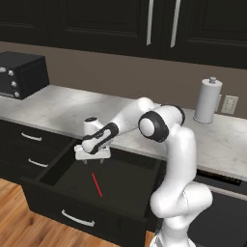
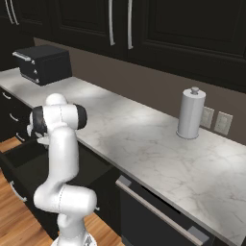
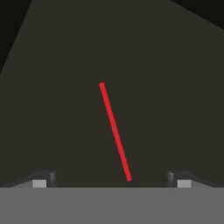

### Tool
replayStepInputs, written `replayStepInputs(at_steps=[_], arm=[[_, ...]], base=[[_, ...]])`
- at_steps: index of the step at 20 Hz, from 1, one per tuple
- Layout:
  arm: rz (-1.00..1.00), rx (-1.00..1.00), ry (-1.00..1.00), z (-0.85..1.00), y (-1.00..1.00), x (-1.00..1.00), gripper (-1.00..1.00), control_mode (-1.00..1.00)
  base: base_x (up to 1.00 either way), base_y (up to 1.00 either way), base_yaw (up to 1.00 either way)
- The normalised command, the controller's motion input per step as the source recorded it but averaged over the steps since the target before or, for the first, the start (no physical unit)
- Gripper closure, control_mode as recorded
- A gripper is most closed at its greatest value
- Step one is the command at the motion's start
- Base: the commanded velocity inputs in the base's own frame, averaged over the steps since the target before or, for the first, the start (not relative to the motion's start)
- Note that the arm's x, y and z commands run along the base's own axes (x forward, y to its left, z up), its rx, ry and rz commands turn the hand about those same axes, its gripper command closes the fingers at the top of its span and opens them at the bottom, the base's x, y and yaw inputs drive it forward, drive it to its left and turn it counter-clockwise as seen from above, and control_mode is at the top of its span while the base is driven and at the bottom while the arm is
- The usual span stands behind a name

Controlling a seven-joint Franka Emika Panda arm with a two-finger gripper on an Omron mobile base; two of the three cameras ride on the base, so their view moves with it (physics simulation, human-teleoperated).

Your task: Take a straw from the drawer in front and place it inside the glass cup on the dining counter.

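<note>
The drawer [image 1: 72,212] stands pulled out below the worktop, its dark inside exposed. On its floor lies the thin red straw [image 1: 97,184], flat and slanted; the hand view looks straight down on the straw [image 3: 115,132]. My gripper [image 1: 93,162] hangs over the drawer's back half, a short way above the straw, pointing down. It is open: the fingertips [image 3: 40,180] stand far apart at the bottom of the hand view, with nothing between them. In the right base view the drawer [image 2: 19,163] shows partly behind my arm. The glass cup and the dining counter are out of view.
A marble worktop [image 1: 67,108] runs above the drawer, with a black toaster oven [image 1: 21,72] at its left and a white paper-towel roll [image 1: 208,100] at its right. Narrower black drawers [image 1: 29,144] sit left of the open one. Dark wall cabinets [image 1: 120,24] hang overhead.
</note>
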Motion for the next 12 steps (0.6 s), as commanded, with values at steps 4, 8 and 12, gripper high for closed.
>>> replayStepInputs(at_steps=[4,8,12], arm=[[-0.11,-0.05,0.06,-0.47,-0.03,0.32,-1.00,-1.00],[-0.06,0.00,0.13,-0.49,-0.07,0.32,-1.00,-1.00],[-0.01,0.00,0.10,-0.52,-0.08,0.21,-1.00,-1.00]], base=[[0.00,0.00,0.00],[0.00,0.00,0.00],[0.00,0.00,0.00]])
